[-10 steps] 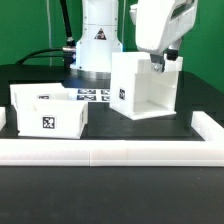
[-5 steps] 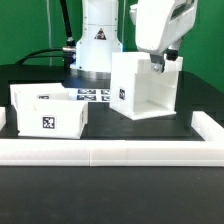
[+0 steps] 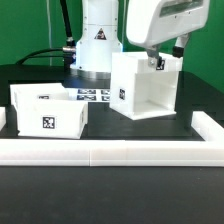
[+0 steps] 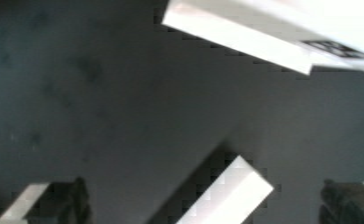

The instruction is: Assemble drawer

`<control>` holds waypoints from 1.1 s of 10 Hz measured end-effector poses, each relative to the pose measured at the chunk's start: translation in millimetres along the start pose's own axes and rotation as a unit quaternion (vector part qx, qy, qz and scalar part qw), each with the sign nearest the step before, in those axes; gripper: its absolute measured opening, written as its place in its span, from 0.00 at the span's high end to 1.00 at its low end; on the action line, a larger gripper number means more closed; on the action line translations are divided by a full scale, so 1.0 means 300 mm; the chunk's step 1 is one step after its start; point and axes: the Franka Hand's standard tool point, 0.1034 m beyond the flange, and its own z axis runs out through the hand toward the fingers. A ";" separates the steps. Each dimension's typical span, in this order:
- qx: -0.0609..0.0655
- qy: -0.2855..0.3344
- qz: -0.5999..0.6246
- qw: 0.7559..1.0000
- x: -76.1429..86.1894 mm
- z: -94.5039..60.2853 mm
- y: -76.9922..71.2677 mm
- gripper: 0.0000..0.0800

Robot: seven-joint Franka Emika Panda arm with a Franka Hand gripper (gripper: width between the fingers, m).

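Far at the exterior view's left, on the black table [image 3: 30, 190], a shallow tray [image 3: 25, 118] of the drawer, open side up, tag [image 3: 48, 123] on its near face. Just behind it and to the right, flat on the table, the marker board [image 3: 95, 96]. Behind that, the arm's base [image 3: 98, 45]. Further right, apart from the tray, the tall box [image 3: 150, 95], upright, second tag [image 3: 120, 97] on the side turned toward the tray. In front of the box's top, toward its right end, the gripper [image 3: 158, 65], pointing down, tips seen against the upper edge. Along the front, from side to side, the low rail [image 3: 110, 152], turning back at the right end past the box.

In the wrist view, fingers [image 4: 37, 205] set wide apart, clasping nothing. Between them, lower down, a white edge [image 4: 232, 190], touched by neither. Beyond, over dark table, a white piece [image 4: 241, 30] bearing a tag; tray or box, cannot tell.
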 end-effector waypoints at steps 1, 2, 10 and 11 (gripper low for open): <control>0.002 -0.001 0.030 1.000 -0.001 0.006 0.001 0.19; 0.002 -0.001 0.060 0.998 -0.001 0.007 0.001 0.19; -0.032 0.031 0.105 0.993 -0.116 -0.050 -0.174 0.19; -0.032 0.028 0.106 0.993 -0.131 -0.034 -0.188 0.19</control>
